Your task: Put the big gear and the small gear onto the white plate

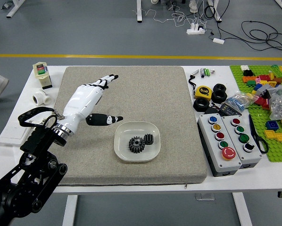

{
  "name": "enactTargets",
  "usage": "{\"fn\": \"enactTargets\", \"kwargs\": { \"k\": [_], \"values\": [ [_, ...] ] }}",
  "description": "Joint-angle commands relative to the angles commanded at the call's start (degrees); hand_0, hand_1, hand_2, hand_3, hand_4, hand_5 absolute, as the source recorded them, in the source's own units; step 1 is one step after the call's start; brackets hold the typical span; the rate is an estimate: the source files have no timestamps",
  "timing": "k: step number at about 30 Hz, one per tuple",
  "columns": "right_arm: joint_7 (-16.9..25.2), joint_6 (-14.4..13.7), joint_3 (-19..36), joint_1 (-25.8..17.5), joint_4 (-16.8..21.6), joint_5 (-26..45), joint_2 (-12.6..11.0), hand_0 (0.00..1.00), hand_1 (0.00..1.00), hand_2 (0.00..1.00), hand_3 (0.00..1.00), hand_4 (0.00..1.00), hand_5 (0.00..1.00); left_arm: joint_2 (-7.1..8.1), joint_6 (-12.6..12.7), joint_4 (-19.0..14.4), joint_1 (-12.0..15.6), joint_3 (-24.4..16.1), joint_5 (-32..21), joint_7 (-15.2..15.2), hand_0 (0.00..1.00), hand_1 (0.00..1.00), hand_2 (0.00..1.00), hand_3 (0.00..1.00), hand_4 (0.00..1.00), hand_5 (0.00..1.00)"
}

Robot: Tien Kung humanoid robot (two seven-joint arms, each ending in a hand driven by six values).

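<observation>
Grey mat (178, 103) on your white table (131, 189), grey floor beyond, yellow line across it. Both gears, big (136, 145) and small (148, 139), sit on the white plate (125, 155). Your left hand (87, 101) is up-left of it, fingers extended, thumb spread, holding nothing.

- The big gear (136, 144) is black or very dark grey, with chunky teeth around its edge and a round hub showing at its centre; it lies near the middle of the plate, its toothed face up
- The small gear (148, 139), also dark and toothed, sits inside the plate just beside the big gear, to the right and slightly farther back; whether their teeth touch is too small to tell
- The white plate (125, 131), a rounded square with a raised rim, lies flat and upright on the grey mat (169, 103), holding both gears
</observation>
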Motion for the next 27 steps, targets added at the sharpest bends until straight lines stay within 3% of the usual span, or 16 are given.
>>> {"fn": "enactTargets", "kwargs": {
  "k": [2,4,8,10,11,16,17,22,23,27],
  "values": [
    [-0.03,0.02,0.26,0.01,0.0,-0.21,-0.01,0.659,0.673,0.744,0.555,0.754,0.61,-1.13,2.11,0.33,2.11,-3.48,-0.55,-1.93,0.629,0.729,0.897,0.884,0.847,0.361],
    [-0.05,0.05,0.39,0.01,0.0,-0.38,0.0,0.659,0.673,0.744,0.555,0.754,0.61,-2.13,2.15,0.28,3.74,-6.01,-4.15,-3.65,0.629,0.729,0.897,0.884,0.847,0.361],
    [-0.08,0.08,0.6,-0.03,0.0,-0.64,0.06,0.659,0.673,0.744,0.555,0.754,0.61,-3.35,-0.21,-0.4,6.44,-8.08,-13.45,-4.64,0.645,0.707,0.863,0.859,0.818,0.383],
    [-0.09,0.11,0.65,0.03,0.0,-0.79,0.03,0.659,0.673,0.744,0.555,0.754,0.61,-3.71,-2.89,-0.85,7.8,-6.4,-18.29,-2.69,0.645,0.707,0.863,0.859,0.818,0.383],
    [-0.09,0.11,0.68,0.04,0.0,-0.87,0.03,0.659,0.673,0.744,0.555,0.755,0.61,-3.88,-3.43,-0.99,8.17,-5.87,-20.52,-2.18,0.741,0.762,0.868,0.861,0.82,0.544],
    [-0.08,0.07,0.71,0.07,0.0,-0.82,0.03,0.659,0.673,0.744,0.555,0.755,0.61,-4.25,-6.37,-1.81,9.47,-5.77,-32.81,-1.34,0.741,0.762,0.868,0.861,0.82,0.544],
    [-0.08,0.07,0.74,0.08,0.0,-0.83,0.04,0.659,0.673,0.744,0.556,0.755,0.61,-4.15,-7.02,-1.95,9.56,-5.8,-35.12,-1.25,0.772,0.791,0.864,0.805,0.834,0.681],
    [-0.09,0.06,0.68,0.17,0.0,-0.72,0.04,0.659,0.673,0.744,0.556,0.755,0.61,-3.67,-10.54,-2.58,9.52,-6.99,-47.04,-0.76,0.772,0.791,0.864,0.805,0.834,0.681],
    [-0.1,0.08,0.69,0.17,0.0,-0.77,0.04,0.659,0.673,0.744,0.557,0.755,0.609,-3.62,-10.95,-2.62,9.5,-7.1,-49.65,-0.77,0.775,0.812,0.872,0.843,0.834,0.978],
    [-0.11,0.11,0.75,0.18,0.0,-0.96,0.04,0.659,0.673,0.744,0.557,0.755,0.609,-3.65,-11.62,-2.52,9.65,-7.3,-58.96,-1.05,0.775,0.812,0.872,0.843,0.834,0.978]
  ]
}}
